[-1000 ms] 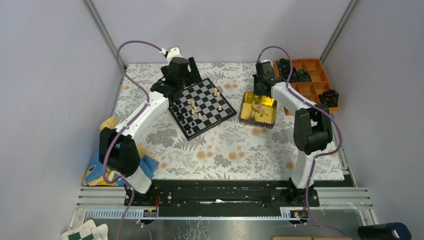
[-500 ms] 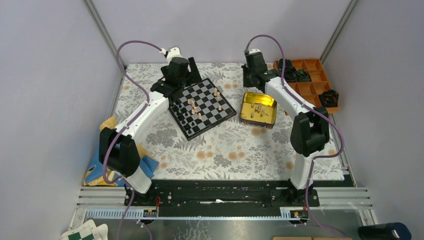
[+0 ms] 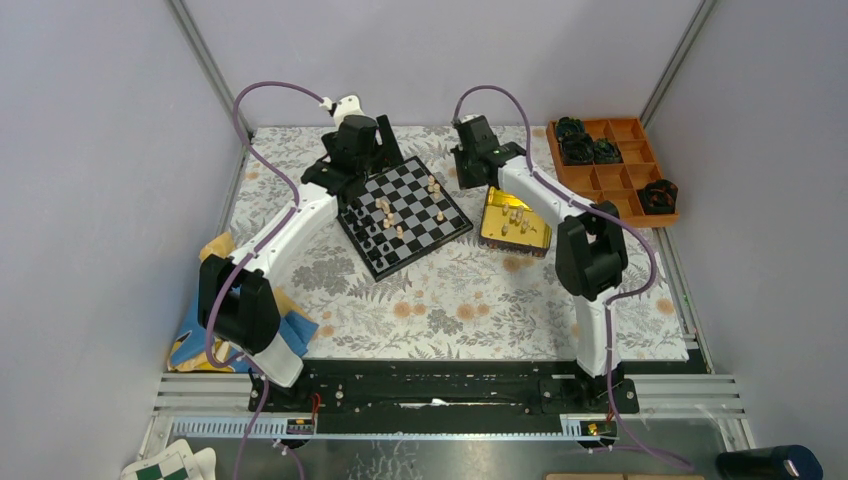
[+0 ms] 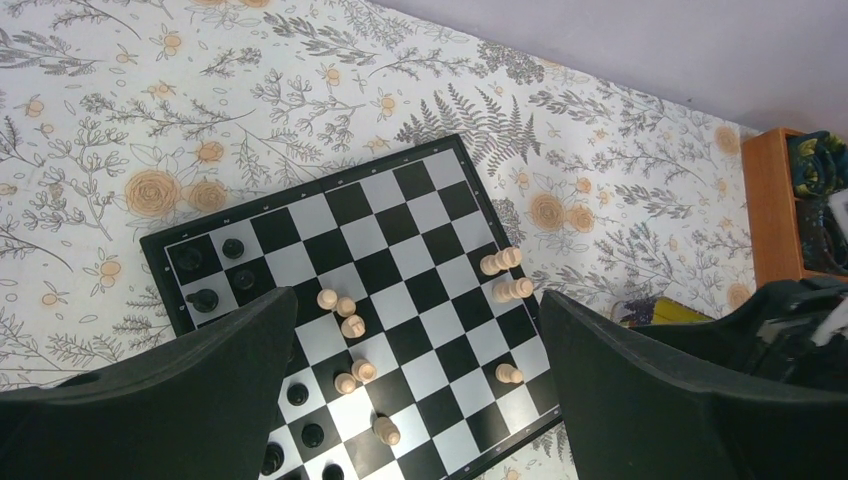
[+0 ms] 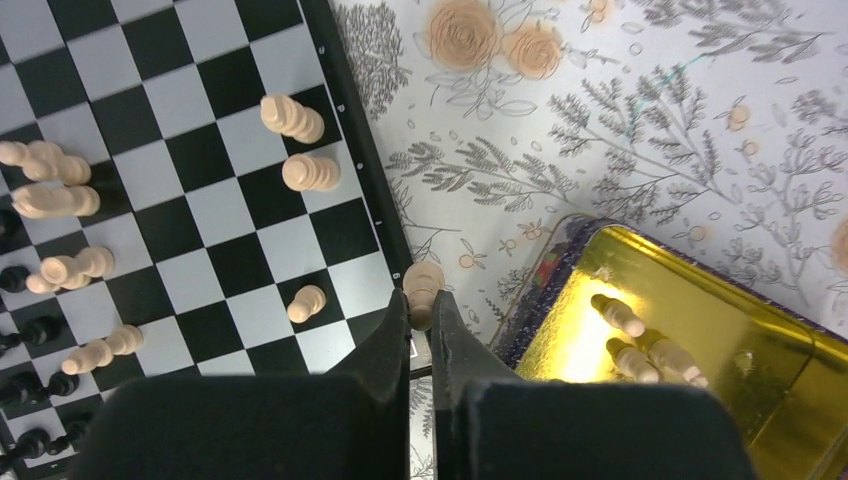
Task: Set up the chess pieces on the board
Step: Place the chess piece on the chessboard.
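The black-and-grey board (image 3: 404, 214) lies at the table's middle left, with several tan pieces (image 4: 350, 326) and black pieces (image 4: 203, 299) on it. My left gripper (image 4: 400, 400) hovers above the board's far left corner, open and empty. My right gripper (image 5: 421, 318) is shut on a tan chess piece (image 5: 421, 285) and holds it above the board's right rim (image 5: 385, 235), between the board and the gold tin (image 5: 690, 350). About five tan pieces (image 5: 640, 345) lie in the tin.
An orange compartment tray (image 3: 612, 170) with bulky black objects stands at the far right. A blue and yellow cloth (image 3: 205, 335) lies at the left edge. A green-and-white checkered item (image 3: 165, 465) sits below the rail.
My right gripper has lifted away from over the gold tin and swung left towards the board with the tan piece. The left arm has not moved.
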